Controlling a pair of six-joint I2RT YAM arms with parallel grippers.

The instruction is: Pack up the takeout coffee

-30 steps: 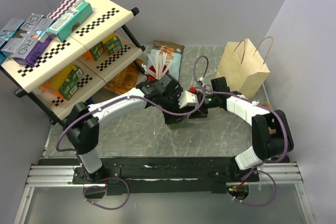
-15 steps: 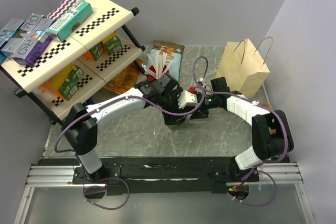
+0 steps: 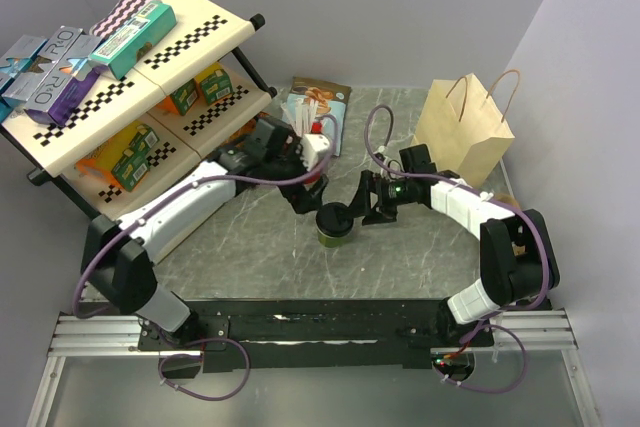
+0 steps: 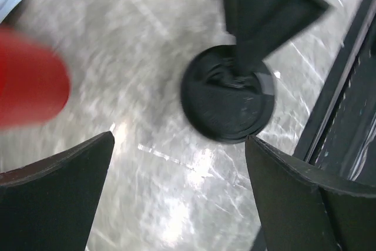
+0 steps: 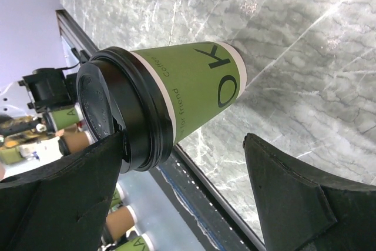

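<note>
I had the coffee cup (image 5: pixel 176 104) near, but not between, the right gripper's (image 5: pixel 183 151) wide-open, empty fingers; left gripper (image 4: pixel 179 142) gaped empty; next, I judged: line up, close, lift, carry to paper bag (image 3: pixel 463 132).

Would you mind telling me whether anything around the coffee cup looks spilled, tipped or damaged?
Nothing stands out: the takeout coffee stands upright on the table, black lid on, with no liquid visible around it.

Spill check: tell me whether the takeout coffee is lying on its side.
No, the takeout coffee stands upright on the table, its black lid facing up in the overhead view.
</note>
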